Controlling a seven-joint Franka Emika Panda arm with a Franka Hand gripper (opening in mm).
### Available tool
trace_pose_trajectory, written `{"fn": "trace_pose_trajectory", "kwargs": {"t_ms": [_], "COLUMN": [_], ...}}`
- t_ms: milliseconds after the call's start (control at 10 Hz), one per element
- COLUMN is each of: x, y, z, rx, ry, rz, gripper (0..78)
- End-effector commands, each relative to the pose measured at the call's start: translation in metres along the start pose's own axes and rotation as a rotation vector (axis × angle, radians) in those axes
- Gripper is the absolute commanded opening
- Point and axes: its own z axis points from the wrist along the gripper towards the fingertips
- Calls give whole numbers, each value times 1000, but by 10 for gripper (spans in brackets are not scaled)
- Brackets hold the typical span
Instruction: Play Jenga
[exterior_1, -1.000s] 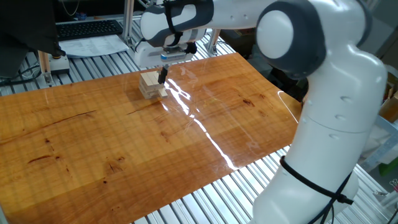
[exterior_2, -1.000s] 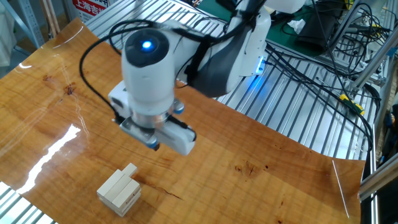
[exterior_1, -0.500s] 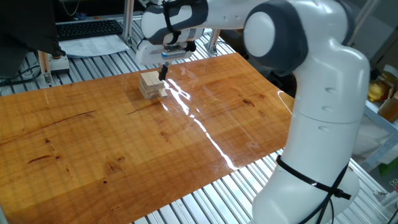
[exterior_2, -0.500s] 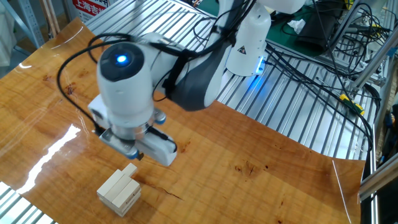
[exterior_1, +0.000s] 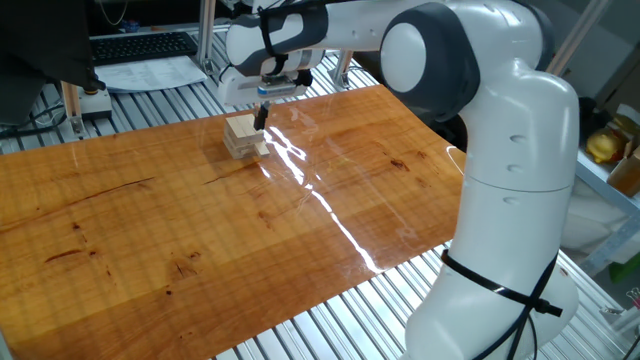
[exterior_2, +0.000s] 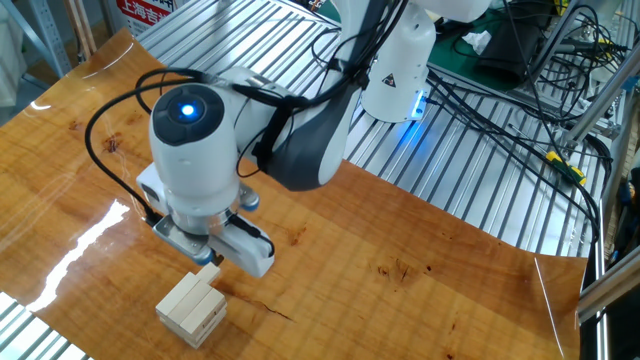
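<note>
Sitting on the counter (exterior_2: 420, 260), the Jenga stack (exterior_2: 190, 306) lies just below the gripper (exterior_2: 211, 261), its loose block (exterior_2: 208, 272) nearly under the fingertips. The gripper has edged slightly across and down towards it. Its opening cannot be judged; nothing appears held.

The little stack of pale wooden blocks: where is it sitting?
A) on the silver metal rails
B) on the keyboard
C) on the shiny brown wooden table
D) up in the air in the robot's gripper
C: the little stack of pale wooden blocks rests on the shiny brown wooden table, with the gripper right beside it.
</note>
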Motion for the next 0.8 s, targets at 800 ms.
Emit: {"fn": "trace_pose_trajectory", "kwargs": {"t_ms": [800], "x": [-1], "y": [-5], "z": [13], "rx": [2], "ry": [-15], "rz": [-42], "gripper": [0]}}
